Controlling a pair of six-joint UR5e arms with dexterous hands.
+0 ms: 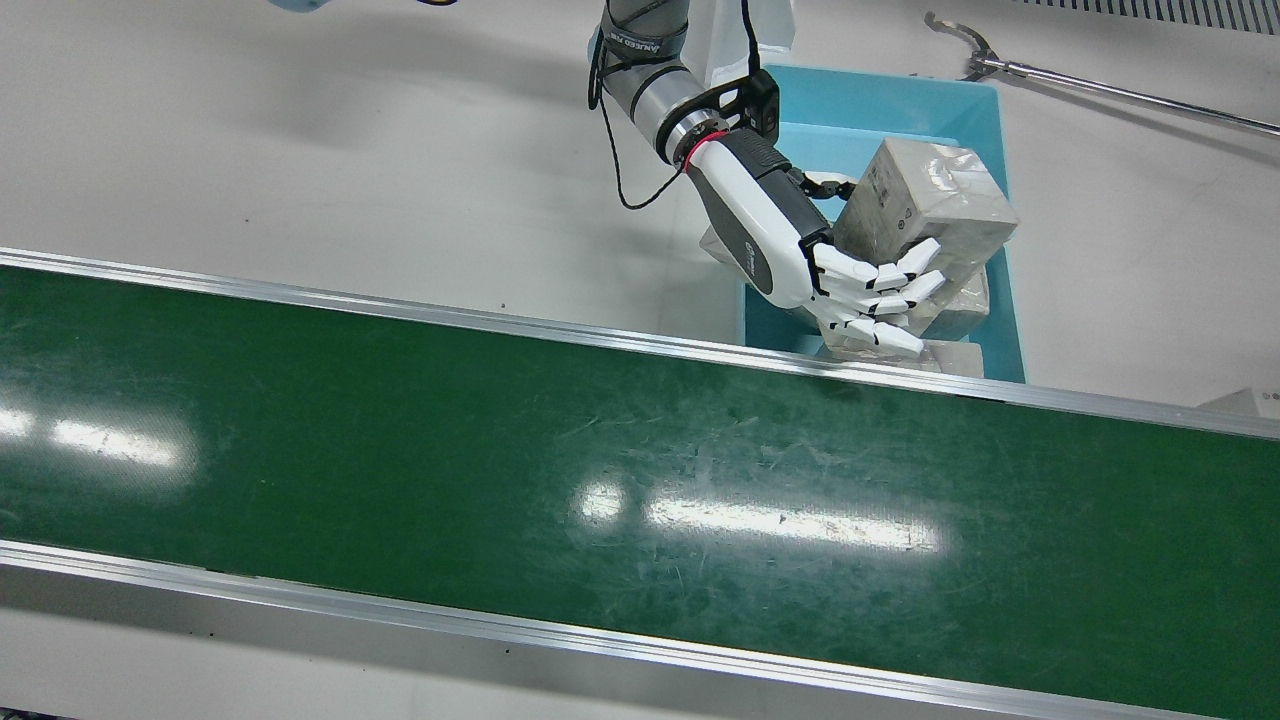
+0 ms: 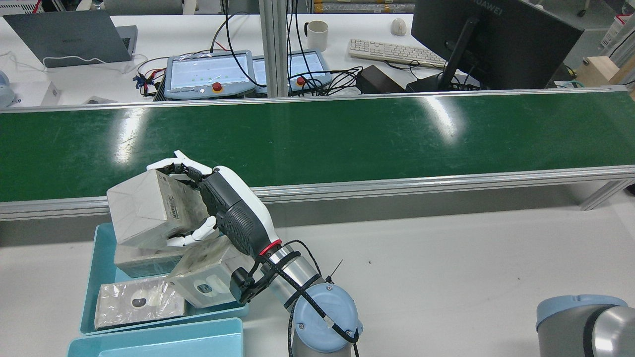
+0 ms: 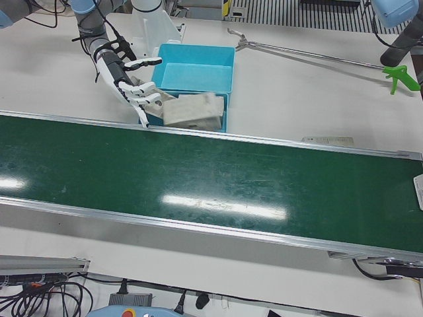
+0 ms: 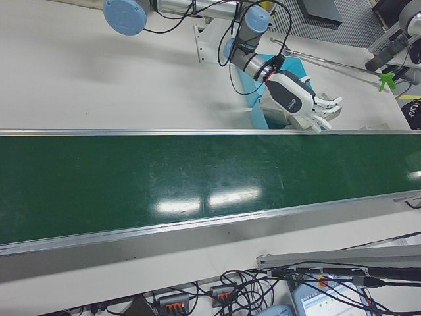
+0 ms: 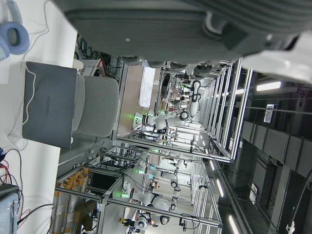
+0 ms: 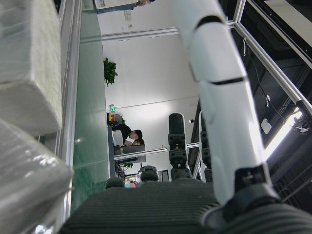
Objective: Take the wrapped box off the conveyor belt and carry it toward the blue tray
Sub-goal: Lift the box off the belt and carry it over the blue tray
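The wrapped box hangs tilted over the blue tray, off the green conveyor belt. My right hand is shut on it, fingers along its lower face and the thumb on the far side. From behind, the box sits left of the hand, above the tray. In the left-front view the box looks blurred beside the hand. Of the left arm only a part shows; the hand views give close fragments that leave its hand's state unclear.
Three other wrapped boxes lie in the tray under the held one. A second, bare blue tray adjoins it on the robot's side. A long metal grabber tool lies on the white table. Desks with a laptop and monitor stand beyond the belt.
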